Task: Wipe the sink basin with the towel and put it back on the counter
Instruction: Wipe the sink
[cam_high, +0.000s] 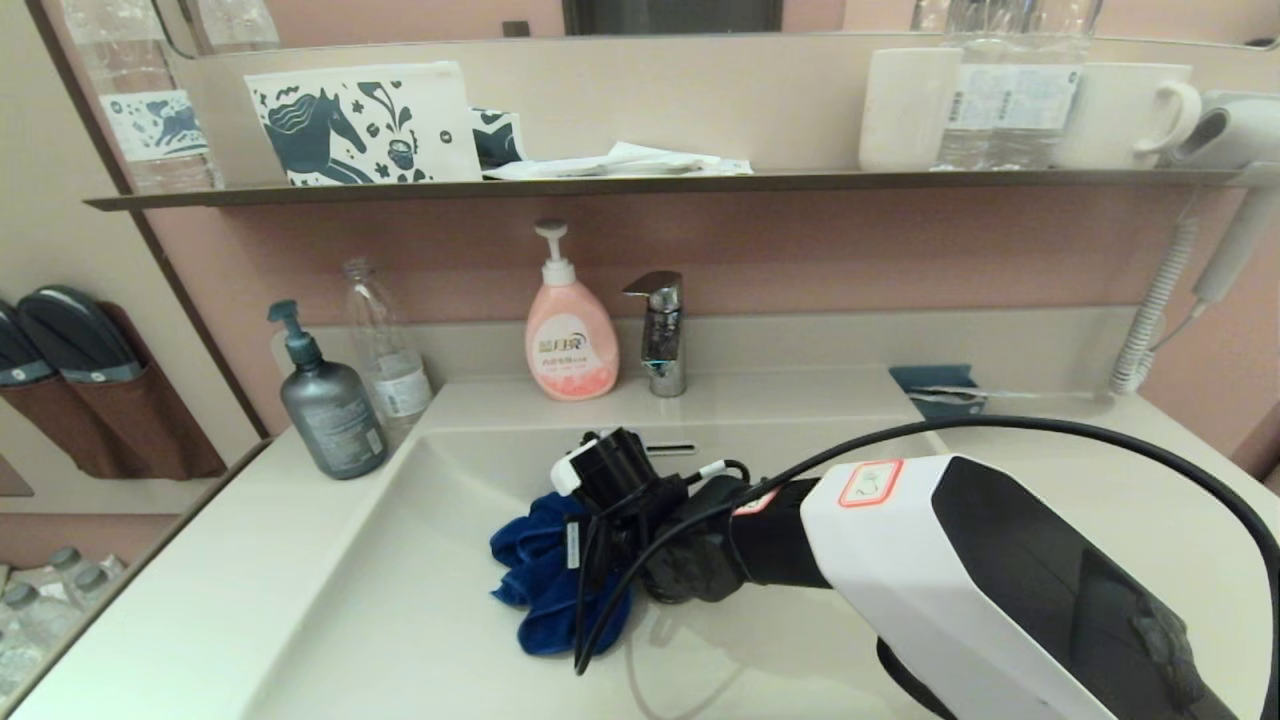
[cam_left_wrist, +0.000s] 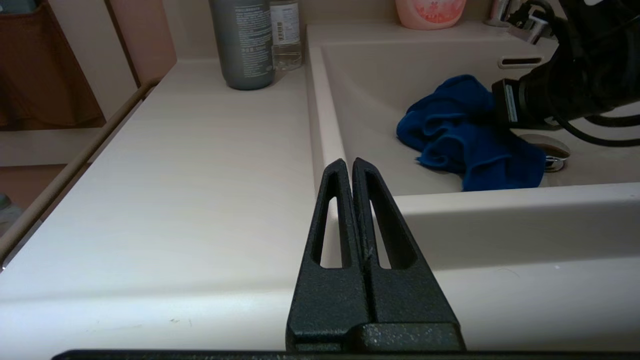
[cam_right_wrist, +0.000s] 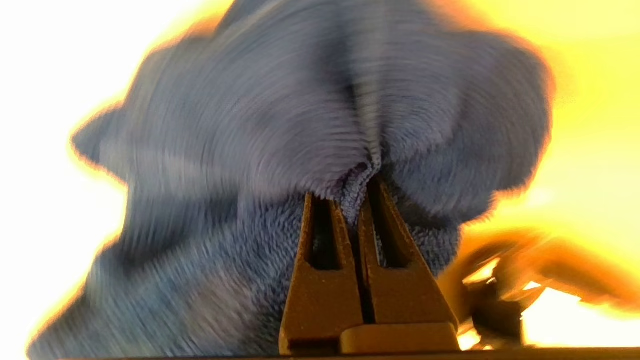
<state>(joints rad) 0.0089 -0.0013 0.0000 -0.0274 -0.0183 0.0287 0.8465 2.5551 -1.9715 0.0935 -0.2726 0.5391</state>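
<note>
The dark blue towel (cam_high: 545, 580) lies bunched on the floor of the cream-white sink basin (cam_high: 400, 620), a little left of the middle. My right gripper (cam_right_wrist: 357, 192) is shut on a fold of the towel (cam_right_wrist: 250, 125), and its wrist (cam_high: 640, 520) reaches in from the right and covers the cloth's right part. In the left wrist view the towel (cam_left_wrist: 465, 135) sits beside the chrome drain plug (cam_left_wrist: 550, 150). My left gripper (cam_left_wrist: 348, 162) is shut and empty, low over the counter (cam_left_wrist: 200, 175) at the basin's front left corner.
A grey pump bottle (cam_high: 328, 400) and a clear bottle (cam_high: 390, 350) stand on the counter at the back left. A pink soap bottle (cam_high: 570, 340) and the faucet (cam_high: 660, 335) stand behind the basin. A teal tray (cam_high: 940, 390) is at the back right, under a dark shelf (cam_high: 650, 185).
</note>
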